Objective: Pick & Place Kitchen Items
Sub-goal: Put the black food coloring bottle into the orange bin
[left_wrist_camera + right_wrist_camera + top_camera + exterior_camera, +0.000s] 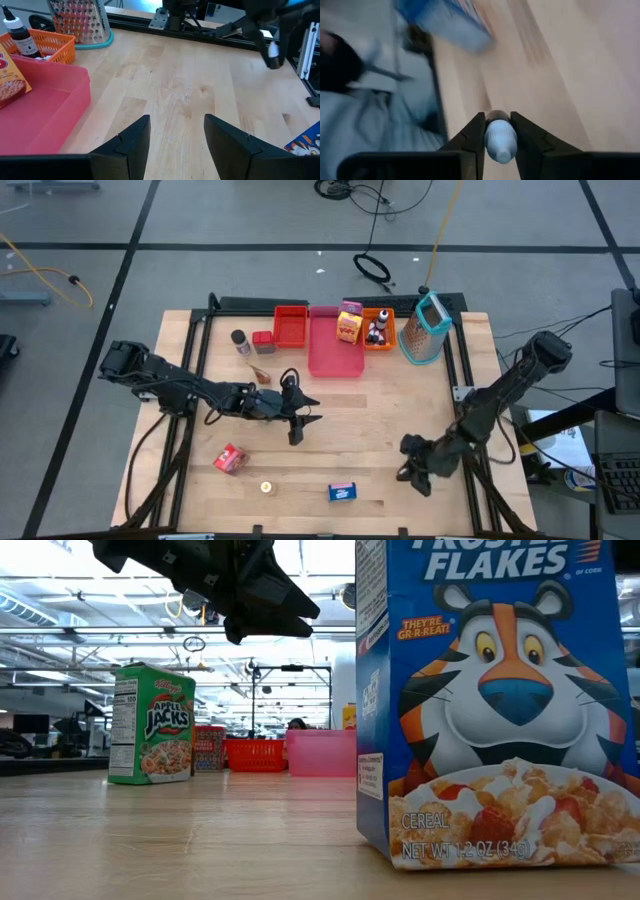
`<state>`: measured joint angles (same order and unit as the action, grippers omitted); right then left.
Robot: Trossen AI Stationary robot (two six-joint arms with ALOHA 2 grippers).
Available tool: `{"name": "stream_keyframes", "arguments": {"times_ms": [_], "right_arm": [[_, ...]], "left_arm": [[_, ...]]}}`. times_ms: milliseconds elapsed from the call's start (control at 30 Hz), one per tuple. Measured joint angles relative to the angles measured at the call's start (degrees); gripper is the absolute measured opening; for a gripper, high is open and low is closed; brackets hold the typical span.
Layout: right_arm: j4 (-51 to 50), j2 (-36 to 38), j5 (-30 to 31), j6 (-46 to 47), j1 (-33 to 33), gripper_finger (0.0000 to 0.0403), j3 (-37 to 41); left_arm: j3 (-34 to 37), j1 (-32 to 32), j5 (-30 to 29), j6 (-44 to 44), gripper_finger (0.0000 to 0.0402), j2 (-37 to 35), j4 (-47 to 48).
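Note:
My right gripper (413,472) hangs over the table's near right part, shut on a small dark bottle (499,140) with a white cap. The left wrist view shows that gripper (270,47) and the bottle (273,51) raised above the wood. My left gripper (298,426) stands open over the table's middle with nothing between its fingers (131,137); the low view shows it (255,595) high up. A blue cereal box (342,492) stands on its base near the front edge. A yellow box (348,325) sits in the pink tray (335,358). My right gripper pinches the small dark bottle between its two fingers, one on each side of its rounded body (490,142). The bottle lies along the fingers with its dark body (497,116) at their free ends, its white cap pointing back toward the wrist. It is clear of the table.
A red tray (291,326), the pink tray and an orange tray (384,340) holding a small bottle (375,330) line the far side, next to a metal grater (428,330). A dark-capped shaker (240,340) and a red box (263,340) stand left of them. A green cereal box (150,725) stands upright.

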<state>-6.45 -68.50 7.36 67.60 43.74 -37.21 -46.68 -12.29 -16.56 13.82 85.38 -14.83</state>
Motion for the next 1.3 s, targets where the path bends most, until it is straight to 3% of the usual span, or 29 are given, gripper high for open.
{"name": "stream_keyframes", "arguments": {"times_ms": [567, 667, 1033, 1300], "right_arm": [[11.1, 8.5, 0.3, -29.0, -31.2, 0.0063, -0.6], [10.9, 8.7, 2.6, -33.1, -36.0, 0.0063, -1.2], [10.7, 7.6, 10.4, -40.8, -50.5, 0.0063, -3.5], [10.9, 7.3, 10.8, -43.1, -61.2, 0.0063, -3.5]], "left_arm": [[0.0, 0.0, 0.0, -1.7, 0.0186, 0.0, -0.8], [0.0, 0.0, 0.0, -2.0, 0.0186, 0.0, -0.9], [0.0, 0.1, -0.1, -2.7, 0.0186, 0.0, -1.4], [0.0, 0.1, 0.0, -3.4, 0.0186, 0.0, -1.7]]}}
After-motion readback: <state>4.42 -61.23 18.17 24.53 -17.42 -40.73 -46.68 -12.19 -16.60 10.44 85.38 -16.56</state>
